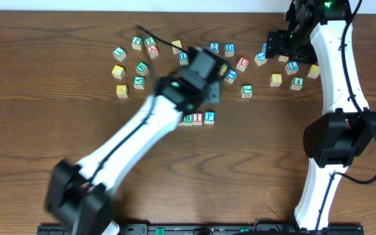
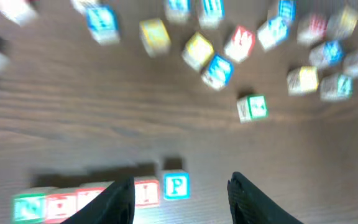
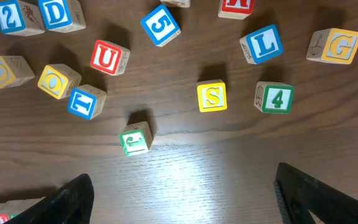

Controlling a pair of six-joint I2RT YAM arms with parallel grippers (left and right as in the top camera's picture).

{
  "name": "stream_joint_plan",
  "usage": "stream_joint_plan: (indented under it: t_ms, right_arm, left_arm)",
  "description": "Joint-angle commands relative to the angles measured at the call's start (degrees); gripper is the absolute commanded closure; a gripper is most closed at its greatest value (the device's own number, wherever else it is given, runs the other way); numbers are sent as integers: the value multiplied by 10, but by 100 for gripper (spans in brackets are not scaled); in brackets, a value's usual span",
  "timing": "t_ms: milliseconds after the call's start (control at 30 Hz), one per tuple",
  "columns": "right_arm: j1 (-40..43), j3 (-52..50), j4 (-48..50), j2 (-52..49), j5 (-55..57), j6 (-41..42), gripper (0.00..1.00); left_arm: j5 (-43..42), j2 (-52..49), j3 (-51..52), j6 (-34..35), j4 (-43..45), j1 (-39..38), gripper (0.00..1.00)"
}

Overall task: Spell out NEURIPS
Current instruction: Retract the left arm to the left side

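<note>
1. Row point(image 1: 198, 118): wooden letter cubes side by side near mid-table, toward the front edge. Overhead shows green R point(image 1: 188, 119), red I point(image 1: 198, 118) and blue P point(image 1: 209, 117); the rest is under the left arm. The left wrist view is blurred: green N point(image 2: 28, 207) at the row's left end, red cubes next to it.
2. S point(image 3: 212, 96): yellow face, loose, toward the back right of the table, near green 4 point(image 3: 275, 98), well apart from the row.
3. Left arm point(image 1: 136, 137): white, motion-blurred, stretched diagonally from the front left corner over the row. Left gripper point(image 2: 182, 180): above the row's P end, black fingers apart, nothing between them.
4. Right arm point(image 1: 335, 72): white with a black elbow, running along the right edge to the back. Right gripper point(image 3: 184, 177): fingers wide apart, empty, over loose cubes.
5. Loose cubes: square, painted faces, scattered along the back, among them loose U point(image 3: 109, 57) and blue L point(image 3: 261, 44).
6. Table point(image 1: 44, 130): dark wood grain.
</note>
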State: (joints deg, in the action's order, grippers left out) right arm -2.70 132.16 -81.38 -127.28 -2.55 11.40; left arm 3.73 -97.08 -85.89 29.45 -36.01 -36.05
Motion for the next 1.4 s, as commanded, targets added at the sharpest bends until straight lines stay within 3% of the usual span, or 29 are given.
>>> stream_joint_plan:
  t_ms: [0,467,900,1367]
  right_arm:
    - [-2,-3,-1,6,5,-8,11]
    - [-17,-3,2,6,5,-7,11]
    - [-43,-3,12,6,5,-7,11]
    - [-69,-3,28,6,5,22,14]
  left_arm:
    - [15,38,-14,-26,-14,32,52]
    - [15,111,-14,-50,-107,201,52]
    - [15,110,-13,-81,-113,321,52]
    - [15,110,-12,-109,-115,378,52]
